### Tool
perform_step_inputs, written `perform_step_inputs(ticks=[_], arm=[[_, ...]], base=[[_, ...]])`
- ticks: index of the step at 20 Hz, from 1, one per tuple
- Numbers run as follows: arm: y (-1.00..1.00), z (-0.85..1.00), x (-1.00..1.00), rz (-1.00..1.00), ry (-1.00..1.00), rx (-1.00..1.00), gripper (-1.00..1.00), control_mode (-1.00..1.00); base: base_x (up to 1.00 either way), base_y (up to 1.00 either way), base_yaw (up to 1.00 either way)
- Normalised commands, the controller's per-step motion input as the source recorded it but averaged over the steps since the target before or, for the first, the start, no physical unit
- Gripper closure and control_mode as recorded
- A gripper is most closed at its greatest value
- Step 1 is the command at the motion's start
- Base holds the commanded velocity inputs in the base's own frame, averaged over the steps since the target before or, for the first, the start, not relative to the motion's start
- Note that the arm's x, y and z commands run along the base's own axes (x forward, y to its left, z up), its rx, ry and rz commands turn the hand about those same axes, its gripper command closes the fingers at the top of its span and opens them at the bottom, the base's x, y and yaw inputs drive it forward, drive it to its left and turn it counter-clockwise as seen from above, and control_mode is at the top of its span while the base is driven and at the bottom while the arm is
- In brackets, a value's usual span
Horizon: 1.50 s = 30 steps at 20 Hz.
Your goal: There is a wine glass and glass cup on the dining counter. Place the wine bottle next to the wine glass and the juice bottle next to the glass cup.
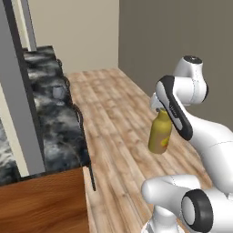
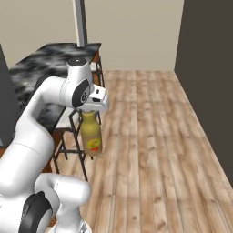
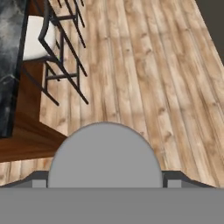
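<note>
Gripper (image 2: 91, 110) closed on the cap of the juice bottle (image 2: 91, 135); we see the bottle hanging upright beneath the hand, lifted clear above the wooden floor (image 2: 150, 150). In the left base view the bottle (image 1: 160, 134) sits well to the right of the dining counter (image 1: 54, 123). A faint glass (image 1: 58, 92) stands on the counter top; we cannot tell which one. Bar stools (image 3: 48, 39) line the counter's edge.
</note>
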Motion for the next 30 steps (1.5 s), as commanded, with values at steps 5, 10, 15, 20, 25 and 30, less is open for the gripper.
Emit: perform_step_inputs(ticks=[5, 10, 15, 20, 25, 30], arm=[[0.00, 0.00, 0.00, 0.00, 0.00, 0.00, 1.00, 1.00], [0.00, 0.00, 0.00, 0.00, 0.00, 0.00, 1.00, 1.00], [0.00, 0.00, 0.00, 0.00, 0.00, 0.00, 1.00, 1.00], [0.00, 0.00, 0.00, 0.00, 0.00, 0.00, 1.00, 1.00], [0.00, 0.00, 0.00, 0.00, 0.00, 0.00, 1.00, 1.00], [0.00, 0.00, 0.00, 0.00, 0.00, 0.00, 1.00, 1.00]], base=[[0.42, -0.50, 0.14], [0.44, -0.49, 0.14], [0.51, -0.48, 0.13], [0.51, -0.48, 0.13], [0.51, -0.48, 0.14], [0.55, -0.46, 0.14]])
